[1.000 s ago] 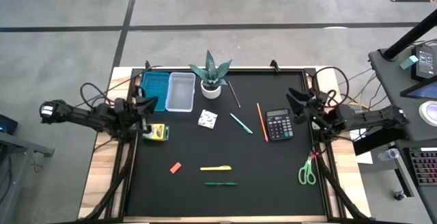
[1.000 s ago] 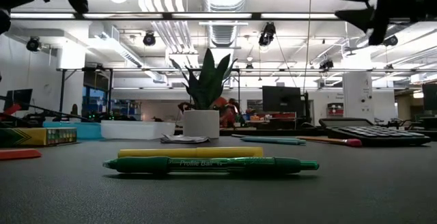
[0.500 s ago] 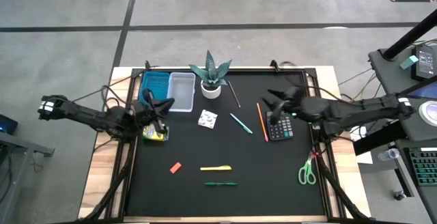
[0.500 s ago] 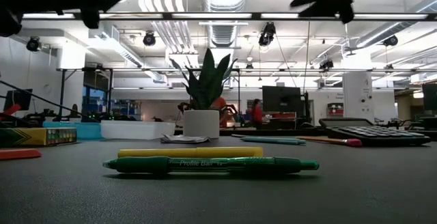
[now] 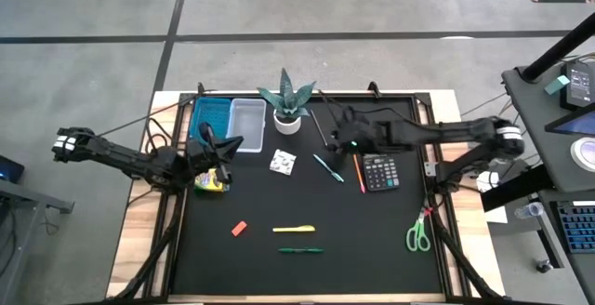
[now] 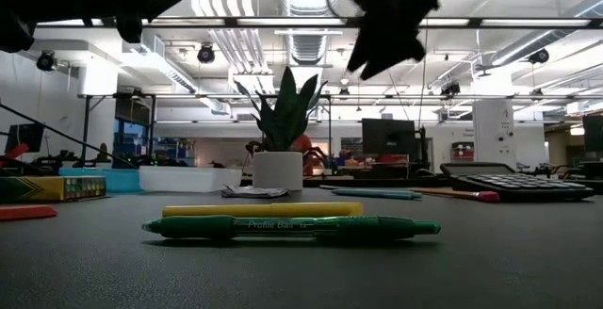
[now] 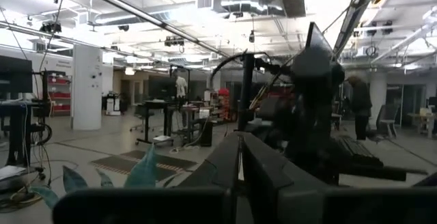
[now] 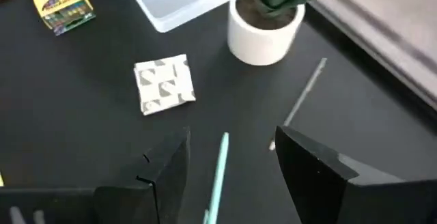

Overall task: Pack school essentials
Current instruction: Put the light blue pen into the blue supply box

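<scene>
right arm: has swung in from the table's 3 o'clock edge toward centre; the right gripper [image 5: 340, 143] now hangs with its fingers spread and empty over the teal pen [image 5: 327, 167]
right wrist sight: the teal pen [image 8: 217, 176] lies between the spread fingers, with the white patterned packet [image 8: 164, 84] and the plant pot [image 8: 263, 24] beyond
left arm: has crept inward from the 9 o'clock edge; the left gripper [image 5: 223, 146] is clenched on nothing, above the yellow crayon box [image 5: 212, 180]
trays: blue tray [image 5: 210, 122] and clear tray [image 5: 245, 123] sit side by side at 11 o'clock, apparently with nothing in them
unmoved items: orange pencil [image 5: 356, 165] at the calculator's [image 5: 378, 169] 9 o'clock side; red eraser [image 5: 239, 228] toward 7 o'clock; yellow pen [image 5: 293, 229] and green pen [image 5: 299, 249] near 6 o'clock; green-handled scissors [image 5: 417, 234] toward 4 o'clock
meaning for task: packing looks barely begun; judging by its line-up, the right arm is likely set for a first pick of the teal pen, needing a descent and a close
</scene>
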`<act>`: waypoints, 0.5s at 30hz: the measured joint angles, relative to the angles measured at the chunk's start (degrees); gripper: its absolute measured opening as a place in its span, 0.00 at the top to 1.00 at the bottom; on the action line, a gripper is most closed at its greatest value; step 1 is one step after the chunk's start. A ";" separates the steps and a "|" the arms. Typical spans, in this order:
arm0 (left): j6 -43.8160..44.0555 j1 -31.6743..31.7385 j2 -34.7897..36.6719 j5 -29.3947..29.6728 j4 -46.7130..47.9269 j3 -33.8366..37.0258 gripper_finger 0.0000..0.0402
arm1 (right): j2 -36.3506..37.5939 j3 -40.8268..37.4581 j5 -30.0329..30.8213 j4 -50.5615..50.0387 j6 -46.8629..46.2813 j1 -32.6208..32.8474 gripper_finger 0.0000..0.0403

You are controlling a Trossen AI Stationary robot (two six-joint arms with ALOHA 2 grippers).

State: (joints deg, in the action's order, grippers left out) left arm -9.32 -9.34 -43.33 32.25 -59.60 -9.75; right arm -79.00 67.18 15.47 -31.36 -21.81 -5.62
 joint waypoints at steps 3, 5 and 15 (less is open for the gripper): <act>0.00 0.00 0.58 0.02 0.03 -0.01 0.99 | -6.29 2.98 -4.53 -2.47 1.61 -1.71 0.49; 0.02 0.00 0.96 0.02 0.03 -0.01 0.99 | -9.66 4.85 -7.12 -3.85 2.04 -2.65 0.49; -0.01 0.00 1.85 0.00 0.09 -0.01 0.99 | -22.83 8.73 -8.50 -8.09 3.36 -4.27 0.49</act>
State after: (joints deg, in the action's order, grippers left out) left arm -9.33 -9.34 -41.48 32.25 -59.51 -9.76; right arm -101.83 75.91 6.97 -39.46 -18.45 -9.89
